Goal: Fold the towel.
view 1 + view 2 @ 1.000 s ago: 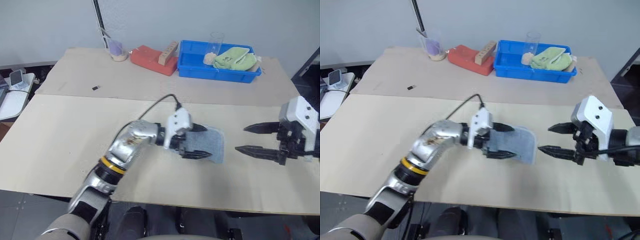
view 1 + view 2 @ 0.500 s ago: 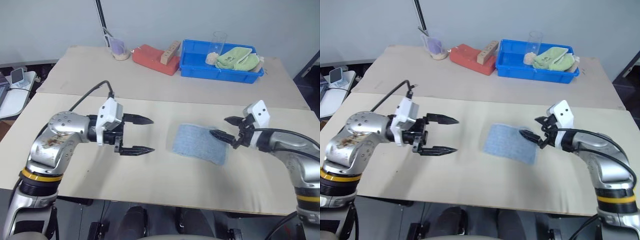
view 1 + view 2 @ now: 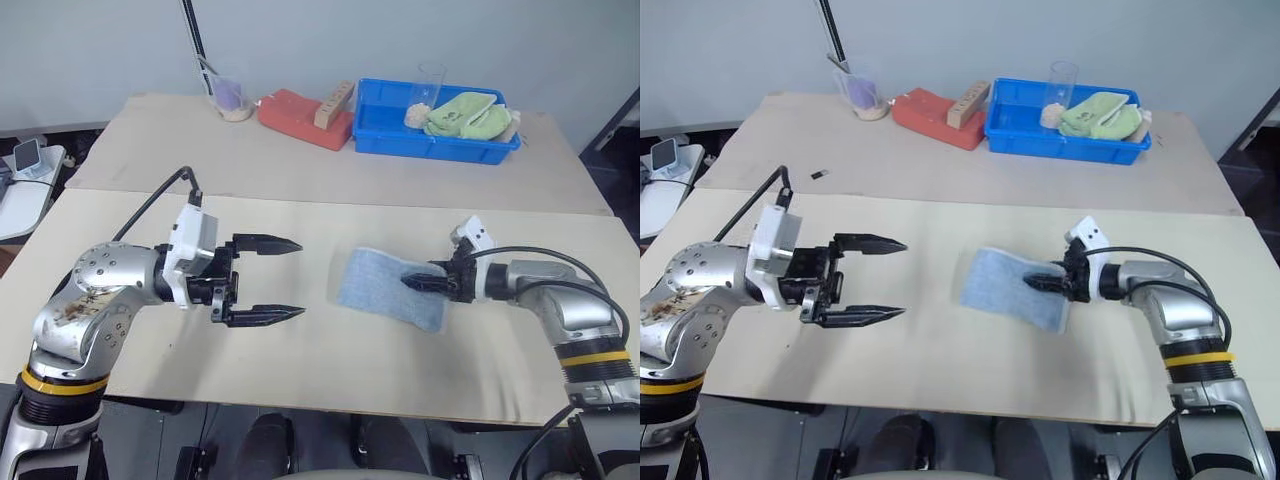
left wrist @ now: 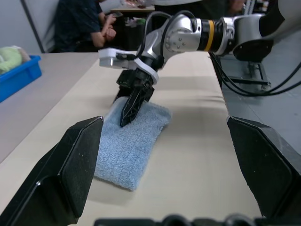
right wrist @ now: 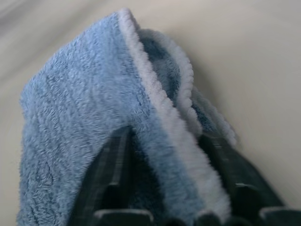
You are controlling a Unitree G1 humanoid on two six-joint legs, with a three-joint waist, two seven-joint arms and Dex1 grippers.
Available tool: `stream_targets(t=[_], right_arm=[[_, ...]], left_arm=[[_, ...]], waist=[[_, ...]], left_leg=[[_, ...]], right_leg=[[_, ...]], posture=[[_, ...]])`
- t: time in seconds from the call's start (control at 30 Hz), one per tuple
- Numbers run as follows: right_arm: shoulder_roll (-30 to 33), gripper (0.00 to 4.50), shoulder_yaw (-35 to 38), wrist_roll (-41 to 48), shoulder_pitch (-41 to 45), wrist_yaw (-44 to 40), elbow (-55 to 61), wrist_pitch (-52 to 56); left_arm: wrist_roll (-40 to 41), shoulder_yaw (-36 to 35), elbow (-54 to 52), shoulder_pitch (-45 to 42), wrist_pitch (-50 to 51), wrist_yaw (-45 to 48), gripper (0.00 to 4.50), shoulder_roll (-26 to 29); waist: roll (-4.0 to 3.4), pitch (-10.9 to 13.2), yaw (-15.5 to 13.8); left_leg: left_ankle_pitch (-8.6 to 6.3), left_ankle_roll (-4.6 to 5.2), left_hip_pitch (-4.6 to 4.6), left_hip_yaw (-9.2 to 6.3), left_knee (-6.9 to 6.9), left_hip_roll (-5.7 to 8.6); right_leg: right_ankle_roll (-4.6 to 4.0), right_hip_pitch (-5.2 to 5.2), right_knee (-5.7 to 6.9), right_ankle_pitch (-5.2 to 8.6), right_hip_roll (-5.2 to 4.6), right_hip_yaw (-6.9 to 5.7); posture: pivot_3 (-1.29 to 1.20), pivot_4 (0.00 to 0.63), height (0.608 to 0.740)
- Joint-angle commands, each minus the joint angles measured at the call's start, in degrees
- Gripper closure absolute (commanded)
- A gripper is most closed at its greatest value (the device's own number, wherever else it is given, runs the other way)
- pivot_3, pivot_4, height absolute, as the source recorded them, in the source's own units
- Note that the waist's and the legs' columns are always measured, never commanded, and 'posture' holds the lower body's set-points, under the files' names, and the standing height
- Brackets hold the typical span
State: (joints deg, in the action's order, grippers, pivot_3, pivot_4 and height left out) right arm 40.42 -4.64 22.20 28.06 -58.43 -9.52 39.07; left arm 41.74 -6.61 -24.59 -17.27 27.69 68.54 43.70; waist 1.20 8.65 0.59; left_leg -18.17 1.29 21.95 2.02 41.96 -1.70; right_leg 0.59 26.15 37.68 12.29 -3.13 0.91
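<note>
The light blue towel (image 3: 383, 288) lies folded on the tan table, right of centre, its whitish hem layers stacked at the right end. My right gripper (image 3: 412, 283) reaches in from the right and is closing on that hemmed edge; in the right wrist view the fingers (image 5: 113, 174) stand either side of the doubled towel (image 5: 80, 108). Well left of the towel, my left gripper (image 3: 298, 278) hovers over bare table, open, pointing toward the towel with nothing between its fingers. In the left wrist view the towel (image 4: 129, 146) has the right gripper (image 4: 124, 122) pressing on its far end.
At the back stand a blue bin (image 3: 400, 148) holding a lime-green cloth (image 3: 468, 115) and a clear glass (image 3: 430, 85), a red-orange block (image 3: 300, 115) with a wooden piece (image 3: 333, 103), and a cup (image 3: 230, 97). A person (image 4: 80, 23) sits beyond the table.
My left gripper has left the towel and drawn back to the left, staying open. My right gripper came down to the towel's right edge and is closing on it.
</note>
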Motion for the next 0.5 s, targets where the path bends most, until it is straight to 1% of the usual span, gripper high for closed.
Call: stream_targets(t=[0.03, 0.07, 0.1, 0.2, 0.33, 0.4, 0.5], right_arm=[[0.22, 3.93, 0.04, -1.61, 1.15, -0.63, 0.10, -2.99], [0.12, 4.28, 0.19, -1.76, 1.28, -0.62, -0.07, -3.35], [-0.28, 4.48, 1.01, -2.13, 1.87, 0.36, -0.60, -4.65], [-1.58, 4.48, 4.16, -2.35, 4.16, 4.10, -2.34, -6.97], [-3.11, 4.48, 9.95, -3.03, 8.53, 12.52, -8.99, -10.08], [-3.59, 4.48, 11.33, -3.98, 9.78, 15.70, -11.72, -10.99], [-4.34, 4.48, 11.52, -9.27, 11.64, 25.73, -19.25, -11.96]], left_arm=[[0.65, -2.16, -2.11, 1.14, -0.69, -0.58, 0.00, 1.27], [0.71, -2.18, -2.20, 1.35, -0.69, -0.68, 0.00, 1.41], [0.86, -2.30, -2.22, 1.41, -0.66, -0.98, 0.00, 1.44], [1.13, -2.73, -1.68, 0.95, -0.56, -1.74, 0.00, 1.31], [1.84, -3.07, 0.30, -1.45, -0.08, -3.20, 0.00, 0.78], [1.95, -2.86, 1.15, -2.59, -0.08, -3.49, 0.00, 0.66], [1.56, -1.76, 2.70, -4.66, 0.14, -3.66, 0.00, 0.46]], waist=[[0.00, 0.00, 0.00], [0.00, 0.00, 0.00], [0.00, 0.00, -0.02], [0.00, 0.00, 0.06], [0.00, 0.00, 0.02], [0.00, 0.00, -0.03], [0.00, 0.00, 0.01]], left_leg=[[0.00, 0.00, -0.01, 0.00, 0.00, 0.00], [0.00, 0.00, -0.01, 0.00, -0.01, 0.00], [0.00, 0.00, -0.01, 0.01, -0.01, 0.00], [0.00, -0.01, 0.00, 0.03, 0.00, 0.00], [0.01, -0.01, -0.01, 0.06, 0.00, 0.01], [0.02, -0.03, 0.02, 0.12, 0.00, 0.03], [0.02, -0.03, 0.03, 0.16, -0.01, 0.03]], right_leg=[[0.00, 0.00, 0.00, 0.00, 0.00, 0.00], [0.00, 0.00, 0.00, 0.00, 0.00, -0.01], [0.00, 0.00, 0.00, 0.00, 0.00, -0.01], [0.00, 0.00, 0.00, 0.00, 0.00, 0.00], [-0.01, 0.01, 0.03, -0.01, 0.00, 0.01], [-0.02, 0.01, 0.03, -0.01, 0.00, -0.01], [-0.03, 0.00, 0.02, -0.02, 0.00, -0.03]], posture=[[0.00, 0.150, 0.675], [0.00, 0.150, 0.675], [0.00, 0.150, 0.675], [0.00, 0.150, 0.675], [0.00, 0.150, 0.675], [0.00, 0.150, 0.675], [0.00, 0.150, 0.675]])
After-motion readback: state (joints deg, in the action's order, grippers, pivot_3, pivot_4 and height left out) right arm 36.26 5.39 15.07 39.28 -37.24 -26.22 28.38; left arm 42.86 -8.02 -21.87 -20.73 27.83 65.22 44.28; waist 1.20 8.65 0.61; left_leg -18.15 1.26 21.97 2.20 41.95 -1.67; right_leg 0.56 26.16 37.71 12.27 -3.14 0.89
